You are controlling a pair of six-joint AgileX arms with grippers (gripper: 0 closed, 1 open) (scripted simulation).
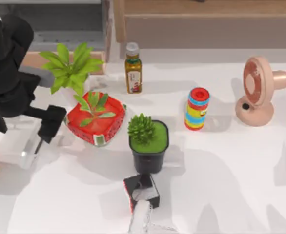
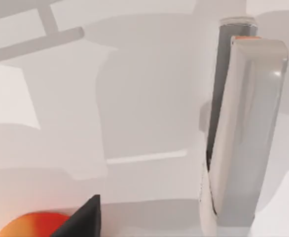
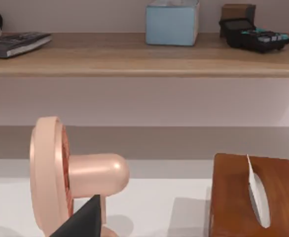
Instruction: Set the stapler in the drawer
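Observation:
The white stapler (image 1: 25,147) lies on the table at the left side; in the left wrist view the stapler (image 2: 243,133) shows as a long white body with a dark grey seam. My left gripper (image 1: 41,139) hangs just above and beside it, open, with nothing between its fingers. One dark fingertip (image 2: 85,219) shows apart from the stapler. The drawer (image 1: 60,29) stands pulled out at the back left, with grey inside walls and a pale tan front panel (image 1: 33,59). My right gripper stays parked off to the right, facing the fan; one of its fingers (image 3: 88,219) shows.
A leafy plant (image 1: 72,66) overhangs the drawer front. Nearby stand a red strawberry planter (image 1: 101,124), a bottle (image 1: 133,68), a potted succulent (image 1: 149,144), a striped can (image 1: 196,108), a pink fan (image 1: 257,90) and a black-and-red box (image 1: 142,190). The cabinet (image 1: 206,22) spans the back.

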